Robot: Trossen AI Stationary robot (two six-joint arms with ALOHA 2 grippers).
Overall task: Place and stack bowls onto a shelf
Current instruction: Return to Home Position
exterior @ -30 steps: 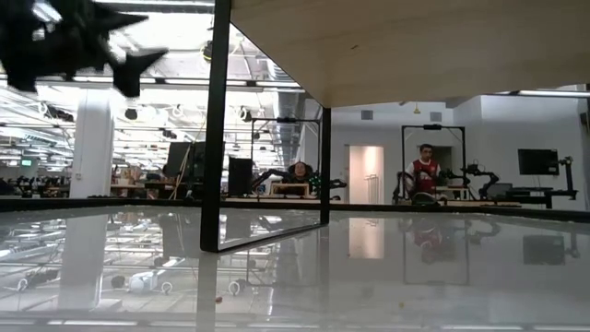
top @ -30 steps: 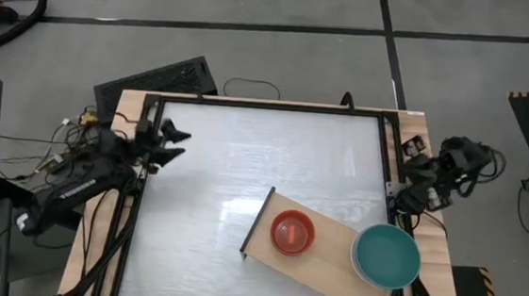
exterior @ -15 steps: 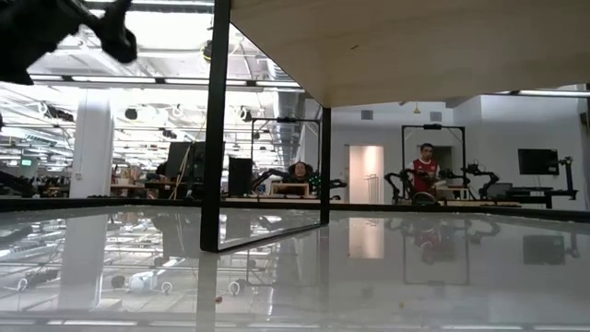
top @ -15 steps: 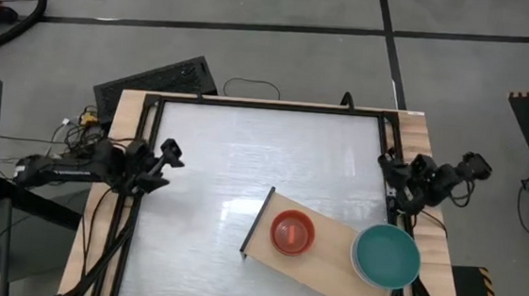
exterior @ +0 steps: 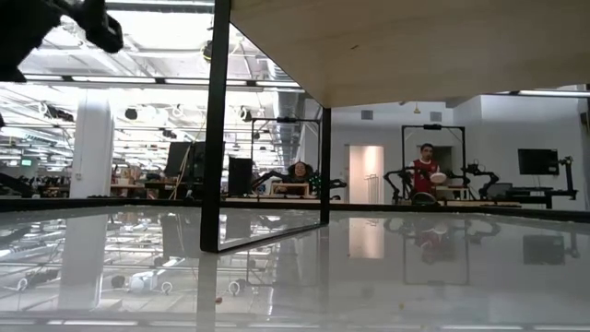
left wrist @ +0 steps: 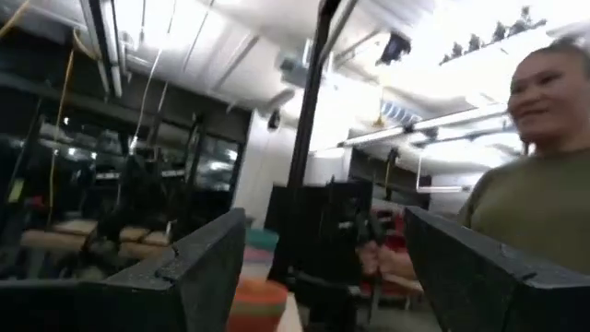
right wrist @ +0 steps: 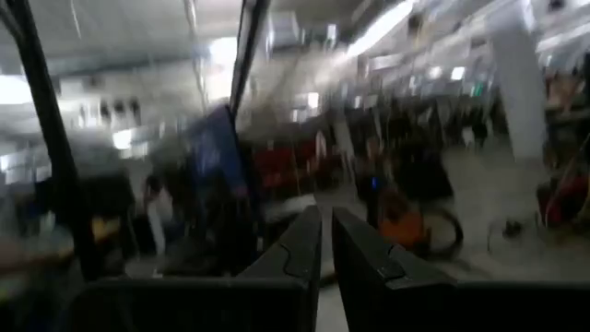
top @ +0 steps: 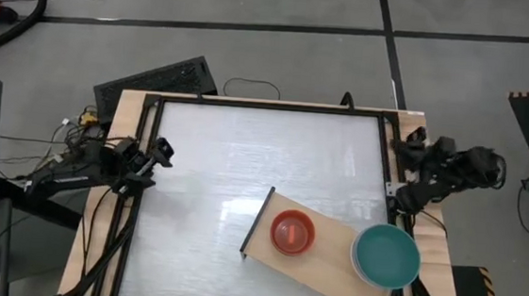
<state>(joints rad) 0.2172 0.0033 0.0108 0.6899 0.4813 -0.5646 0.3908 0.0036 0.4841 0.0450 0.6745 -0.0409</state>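
Note:
The shelf (top: 327,257) is a light-wood board that lies slanting at the table's near right. Its thin dark edge (top: 257,223) stands on the table as an upright open frame. A red bowl (top: 292,233) sits on the board near that end. A teal bowl (top: 386,256), with a paler rim under it, sits at the other end. My left gripper (top: 160,149) hangs open over the table's left frame. My right gripper (top: 407,143) is shut over the right frame. Both hold nothing. The other bowls are hidden or out of view.
The glossy tabletop (top: 263,167) lies inside a dark frame (top: 268,105). From the low view the board's underside (exterior: 415,46) spans overhead. A person (left wrist: 544,175) shows beyond the table in the left wrist view, and another person (exterior: 426,171) stands far off in the room.
My left gripper has drawn back toward the table's left edge and sits higher over the frame, nearly gone from the low view. My right arm has swung toward the far edge. The bowls and the shelf have stayed where they were.

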